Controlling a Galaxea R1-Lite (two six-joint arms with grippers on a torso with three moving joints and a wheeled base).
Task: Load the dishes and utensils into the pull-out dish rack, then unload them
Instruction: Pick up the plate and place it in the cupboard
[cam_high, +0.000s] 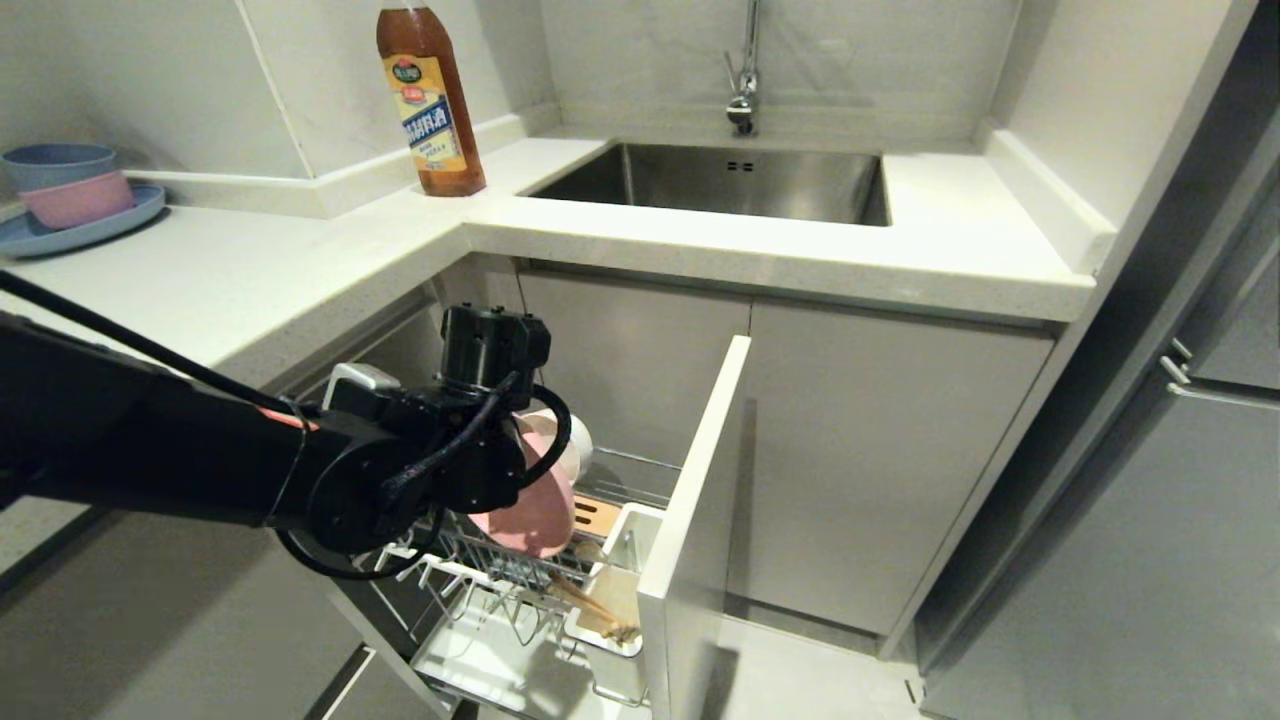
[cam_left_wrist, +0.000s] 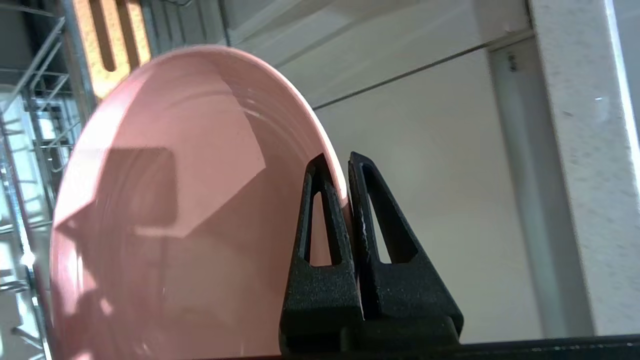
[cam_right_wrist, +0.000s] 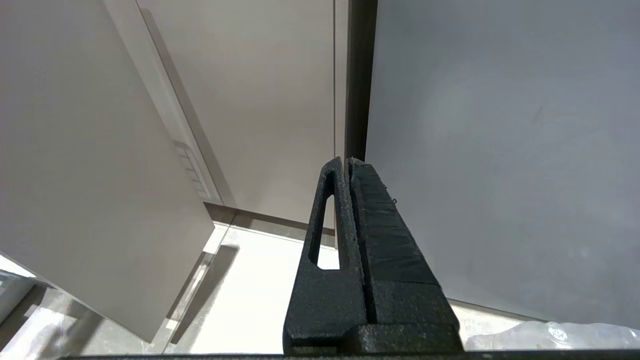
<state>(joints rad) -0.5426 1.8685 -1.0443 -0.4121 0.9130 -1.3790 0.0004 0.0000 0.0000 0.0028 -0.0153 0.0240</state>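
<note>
With the pink plate (cam_left_wrist: 165, 210) held on edge over the pull-out dish rack (cam_high: 560, 600), the step calls for keeping it upright and moving it straight along the line of the chrome prongs, so its lower rim neither snags the wires nor knocks the cream-white bowl (cam_high: 575, 445) just behind it or the chopsticks (cam_high: 590, 603) lying in the white utensil cup (cam_high: 615, 590). The left gripper (cam_left_wrist: 345, 172) is pinched nearly closed on the plate's rim, one finger on each face. The right gripper (cam_right_wrist: 346, 162) hangs idle beside the cabinet fronts, its fingers pressed together on nothing.
</note>
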